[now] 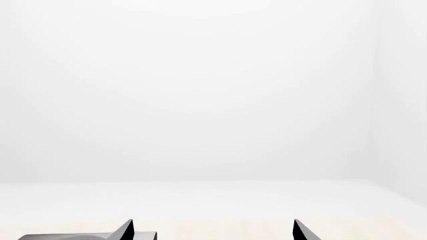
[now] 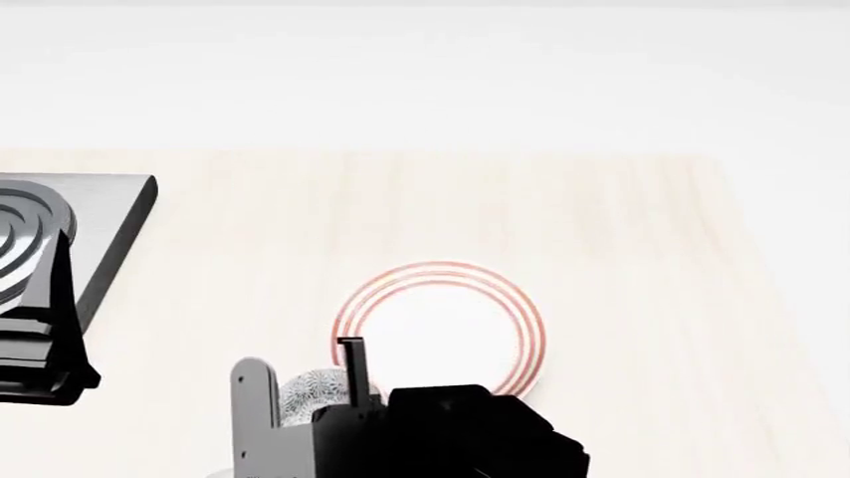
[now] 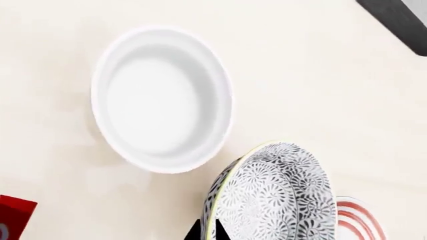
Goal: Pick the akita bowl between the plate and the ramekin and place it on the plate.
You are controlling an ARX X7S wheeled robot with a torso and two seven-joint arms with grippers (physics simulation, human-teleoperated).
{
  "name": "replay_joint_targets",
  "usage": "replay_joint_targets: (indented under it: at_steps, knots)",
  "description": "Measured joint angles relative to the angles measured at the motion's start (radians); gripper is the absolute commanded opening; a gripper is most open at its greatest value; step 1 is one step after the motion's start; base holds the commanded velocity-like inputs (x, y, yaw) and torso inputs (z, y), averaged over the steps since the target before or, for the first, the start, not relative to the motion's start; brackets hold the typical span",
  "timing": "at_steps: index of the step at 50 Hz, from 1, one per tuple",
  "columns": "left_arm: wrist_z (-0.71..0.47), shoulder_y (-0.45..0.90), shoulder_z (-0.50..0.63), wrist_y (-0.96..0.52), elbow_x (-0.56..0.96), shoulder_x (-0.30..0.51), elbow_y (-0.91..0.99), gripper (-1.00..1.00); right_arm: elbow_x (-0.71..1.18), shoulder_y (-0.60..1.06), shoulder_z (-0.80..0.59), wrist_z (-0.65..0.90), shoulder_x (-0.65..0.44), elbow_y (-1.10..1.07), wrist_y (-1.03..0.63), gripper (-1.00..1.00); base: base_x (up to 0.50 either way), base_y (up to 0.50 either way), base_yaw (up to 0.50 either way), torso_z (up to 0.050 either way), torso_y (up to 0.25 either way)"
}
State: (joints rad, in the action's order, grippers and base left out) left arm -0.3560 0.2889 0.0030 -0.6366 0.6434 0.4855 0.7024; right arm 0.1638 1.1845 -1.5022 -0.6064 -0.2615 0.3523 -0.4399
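The right gripper (image 2: 348,383) is closed on the rim of the akita bowl (image 3: 277,197), one finger (image 2: 253,418) outside the speckled wall and the other inside. The bowl is tilted in the grasp, its patterned inside facing the wrist camera. In the head view only a small part of the bowl (image 2: 313,390) shows between the fingers. The plate (image 2: 441,329) lies just beyond the gripper on the wooden table (image 2: 638,259), its red-ringed edge beside the bowl. The ramekin (image 3: 163,97) stands upright on the table just beside the held bowl, on the side away from the plate. A dark grey block (image 2: 54,269) sits well apart.

The left gripper (image 1: 213,231) shows two fingertips spread apart with nothing between them.
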Motion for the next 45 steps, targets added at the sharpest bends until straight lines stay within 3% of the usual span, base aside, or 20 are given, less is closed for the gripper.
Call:
replay_joint_targets:
  at_steps: [29,45]
  knots:
    - [-0.017,0.005,-0.004,-0.012,0.022,0.011,0.027,1.00,-0.001,0.122,0.045,-0.007,-0.094,-0.203,-0.144,-1.00,0.00,0.00,0.00,0.000,0.000]
    - [-0.012,0.000,0.008,-0.003,0.019,0.013,0.024,1.00,0.005,0.174,0.117,0.011,-0.034,0.092,-0.069,-1.00,0.00,0.00,0.00,0.000,0.000]
